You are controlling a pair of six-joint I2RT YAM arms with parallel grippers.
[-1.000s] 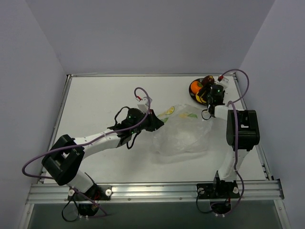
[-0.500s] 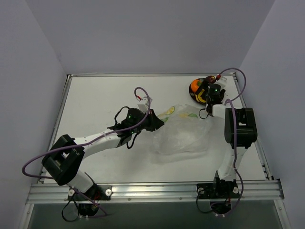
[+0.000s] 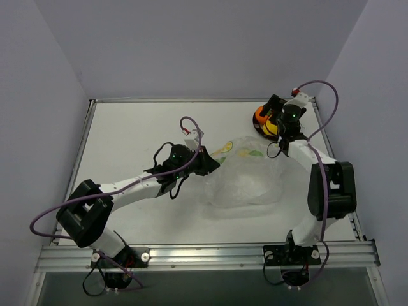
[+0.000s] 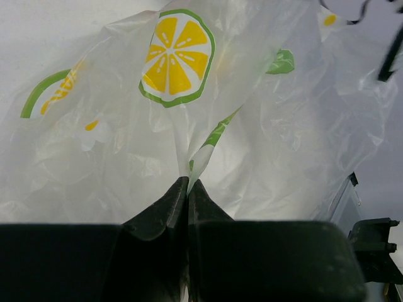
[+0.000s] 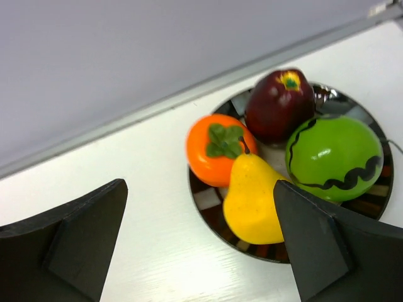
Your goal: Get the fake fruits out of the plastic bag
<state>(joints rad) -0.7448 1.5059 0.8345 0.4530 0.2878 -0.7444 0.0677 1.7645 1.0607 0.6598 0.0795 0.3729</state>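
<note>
The plastic bag lies crumpled mid-table, clear with lemon prints. My left gripper is shut on a fold at its left edge; the left wrist view shows the jaws pinching the film of the bag. No fruit shows inside it. The fake fruits lie on a round dark-rimmed plate: orange, yellow pear, dark red and bright green. My right gripper is open and empty well above the plate, also seen from above.
The plate sits at the far right corner, close to the table's raised back and right edges. A purple cable loops over each arm. Grey walls enclose the table on three sides.
The right arm's elbow has swung out to the right and its gripper has shifted over the plate. The yellow fruit now shows on the plate. The left arm and bag have not moved.
</note>
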